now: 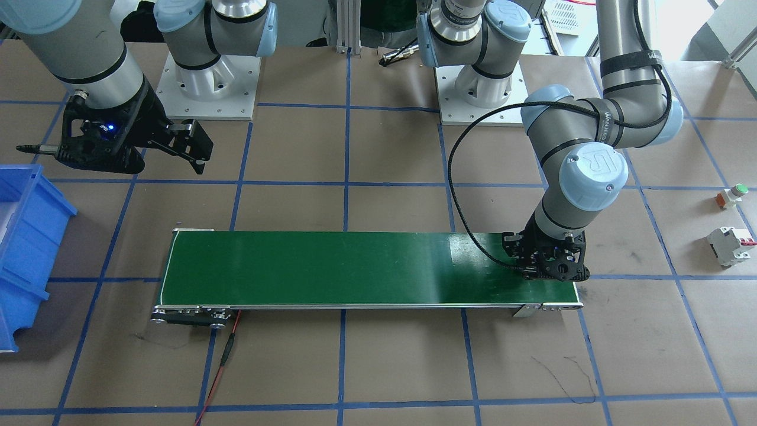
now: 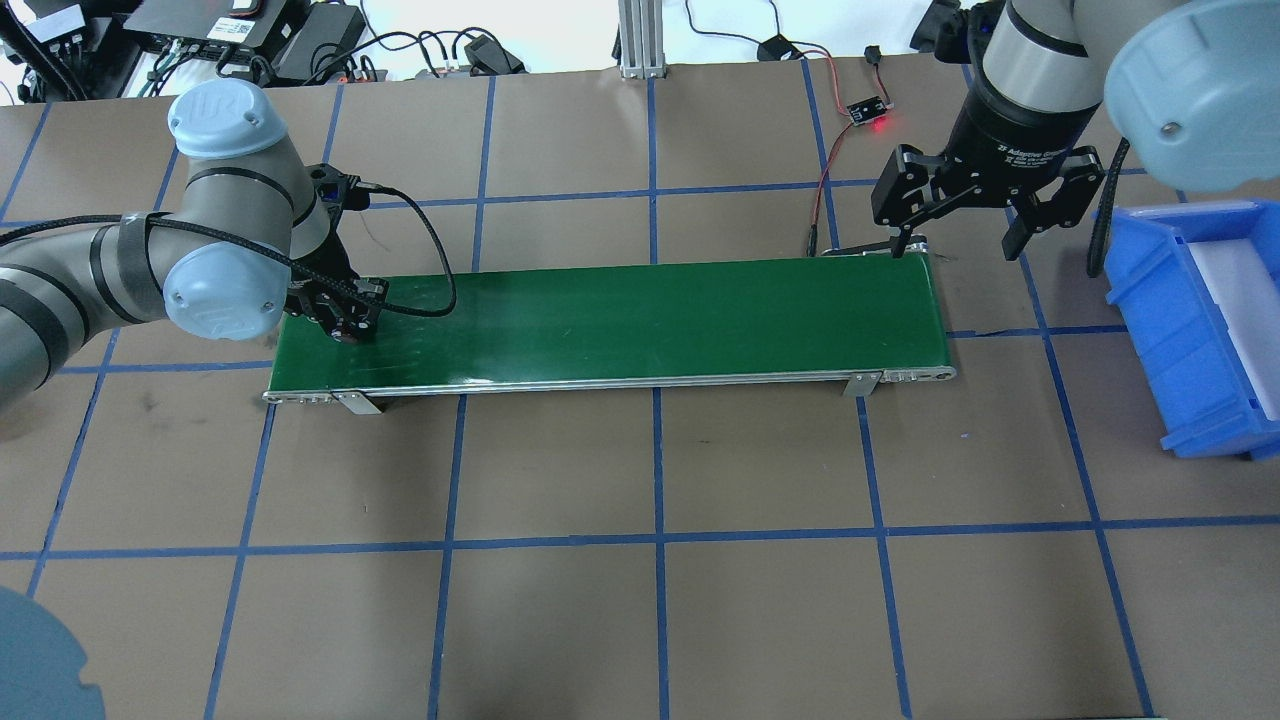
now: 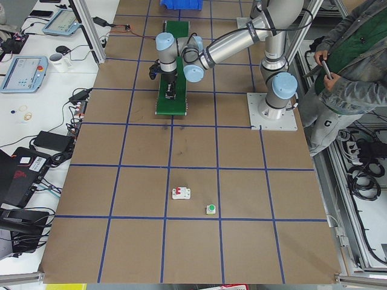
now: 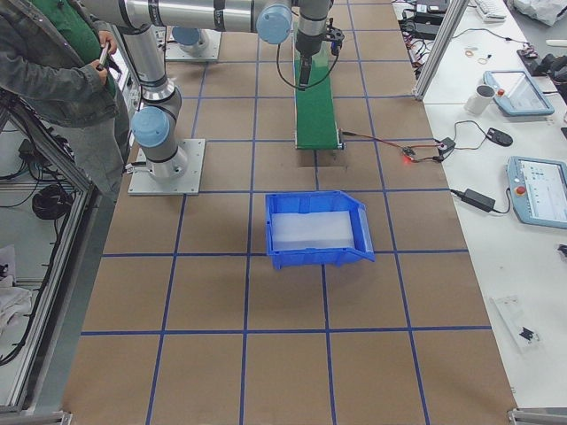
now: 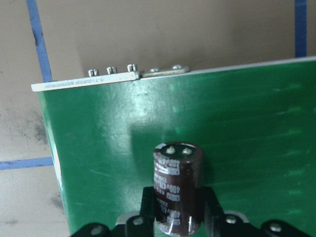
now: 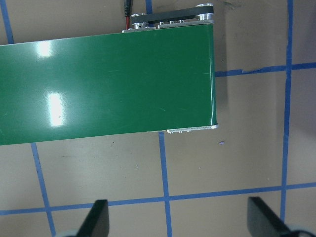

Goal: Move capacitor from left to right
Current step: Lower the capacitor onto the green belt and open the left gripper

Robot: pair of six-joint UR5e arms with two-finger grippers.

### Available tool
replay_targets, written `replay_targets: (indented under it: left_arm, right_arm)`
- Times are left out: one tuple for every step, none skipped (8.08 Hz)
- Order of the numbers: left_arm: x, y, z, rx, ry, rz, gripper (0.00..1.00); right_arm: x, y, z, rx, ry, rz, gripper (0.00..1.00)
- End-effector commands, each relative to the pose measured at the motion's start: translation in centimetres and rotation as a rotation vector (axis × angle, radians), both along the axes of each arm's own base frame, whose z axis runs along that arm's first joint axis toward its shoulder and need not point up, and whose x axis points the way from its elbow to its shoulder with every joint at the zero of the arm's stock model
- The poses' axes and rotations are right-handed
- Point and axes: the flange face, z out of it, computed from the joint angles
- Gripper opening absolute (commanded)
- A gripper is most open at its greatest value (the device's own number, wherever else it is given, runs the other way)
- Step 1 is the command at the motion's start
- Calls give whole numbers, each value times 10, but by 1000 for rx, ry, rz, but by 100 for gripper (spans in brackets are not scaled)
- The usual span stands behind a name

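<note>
The capacitor (image 5: 177, 185), a dark maroon cylinder with a grey top, lies on its side between my left gripper's fingers (image 5: 147, 203) over the left end of the green conveyor belt (image 2: 650, 310). My left gripper (image 2: 345, 325) is shut on it, low over the belt; it also shows in the front view (image 1: 553, 269). The arm hides the capacitor in the outside views. My right gripper (image 2: 965, 215) is open and empty, hovering above the belt's right end. The right wrist view shows its wide-apart fingertips (image 6: 98, 217) over the brown table beside the belt end (image 6: 197, 74).
A blue bin (image 2: 1200, 320) stands to the right of the belt. A white-grey circuit breaker (image 1: 730, 245) and a green-topped push button (image 1: 733, 195) lie on the table far out on my left. A red cable (image 1: 222, 361) runs from the belt's motor end.
</note>
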Motion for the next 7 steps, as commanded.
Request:
replay_targets:
  left_arm:
    - [1,-1,-3,6,1,3,52]
    - [1,-1,-8,13,1,8,72]
    - [1,-1,-9,15,0,15,80]
    - [1,-2,-13,20,-2,24,92]
    - [-2,-3,8,-21,17,57,100]
    - [-8,-12,41,-87,69,125,100]
    - [-7,-14,66,-77,69,146,100]
  right_arm:
    - [0,0,0,0,0,0,100]
    - [0,0,0,0,0,0,100]
    - [0,0,0,0,0,0,100]
    - [0,0,0,0,0,0,100]
    - [0,0,-1,1,0,0,100]
    - [0,0,-1,1,0,0,100]
    - [0,0,-1,1,0,0,100]
